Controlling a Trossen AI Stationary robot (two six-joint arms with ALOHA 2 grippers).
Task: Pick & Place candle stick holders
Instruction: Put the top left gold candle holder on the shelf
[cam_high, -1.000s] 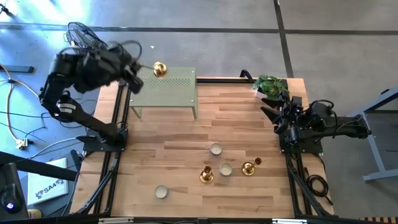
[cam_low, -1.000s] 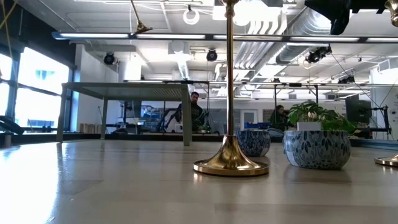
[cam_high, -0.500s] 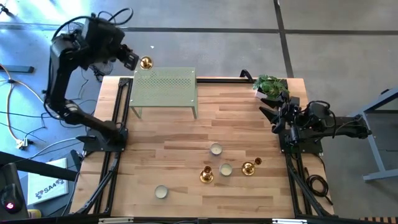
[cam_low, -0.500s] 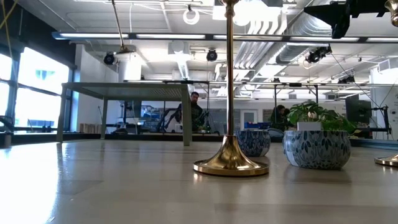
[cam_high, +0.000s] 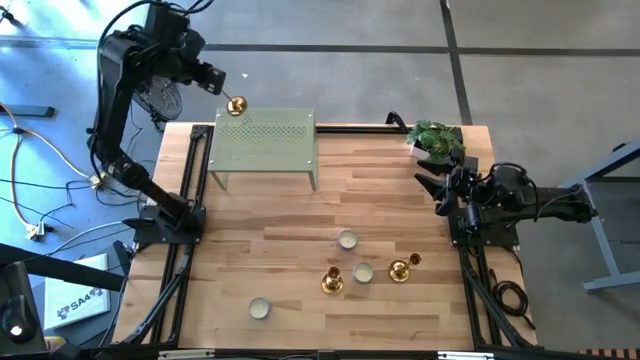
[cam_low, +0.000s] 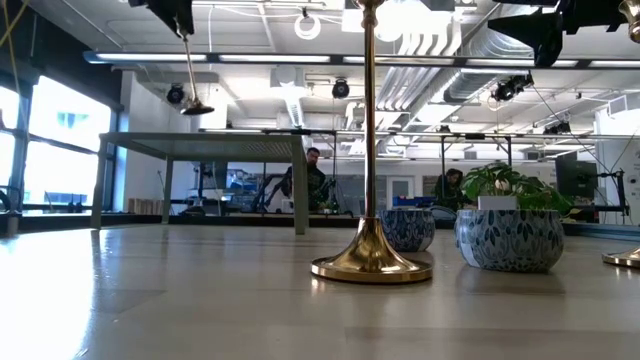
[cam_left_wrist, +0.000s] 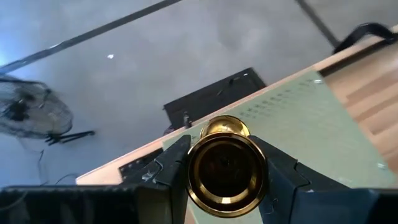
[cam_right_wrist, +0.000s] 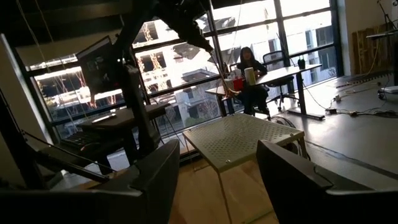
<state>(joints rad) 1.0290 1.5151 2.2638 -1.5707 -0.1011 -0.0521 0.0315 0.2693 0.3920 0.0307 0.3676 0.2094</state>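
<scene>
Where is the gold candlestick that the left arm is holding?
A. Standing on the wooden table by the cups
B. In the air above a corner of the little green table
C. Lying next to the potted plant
B: the left gripper holds a candle stick holder by its stem, hanging above the corner of the green table.

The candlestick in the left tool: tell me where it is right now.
In the high view the candlestick hangs in the left tool, above the far left corner of the green perforated stand, not yet set down.
</scene>
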